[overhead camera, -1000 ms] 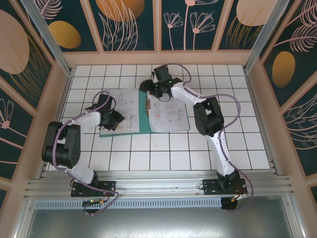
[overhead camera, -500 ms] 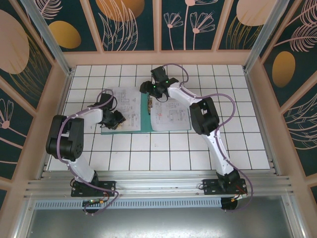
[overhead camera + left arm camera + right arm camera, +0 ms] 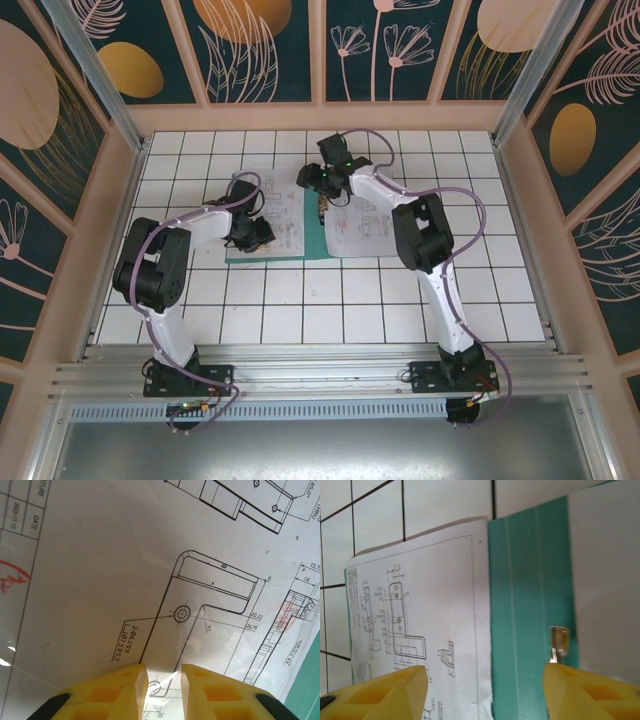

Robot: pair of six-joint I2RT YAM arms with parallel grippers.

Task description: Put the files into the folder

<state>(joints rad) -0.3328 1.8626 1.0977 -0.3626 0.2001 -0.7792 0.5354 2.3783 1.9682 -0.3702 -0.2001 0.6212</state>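
You have the folder (image 3: 311,240) lying open and flat on the tiled table (image 3: 300,320), a little left of centre, with white printed files on both halves: one sheet (image 3: 285,225) on the left half and another (image 3: 355,232) on the right, the teal spine showing between them. So the papers look to be on the folder already, which is most of the job; what seems left is squaring them up and shutting the cover over them. Your left gripper (image 3: 258,235) is down on the left sheet, and from its wrist camera the yellow fingertips (image 3: 130,680) stand close together with only a narrow gap. The paper looks slightly creased between them, but you cannot tell whether they are nipping it. Your right gripper (image 3: 320,200) hangs over the far end of the spine with its jaws wide apart and nothing in them. Its wrist camera shows the metal clip (image 3: 560,642) on the teal strip (image 3: 530,605). The left sheet (image 3: 420,605) sits a bit skewed against the folder's far edge, so it probably needs straightening before you close up.
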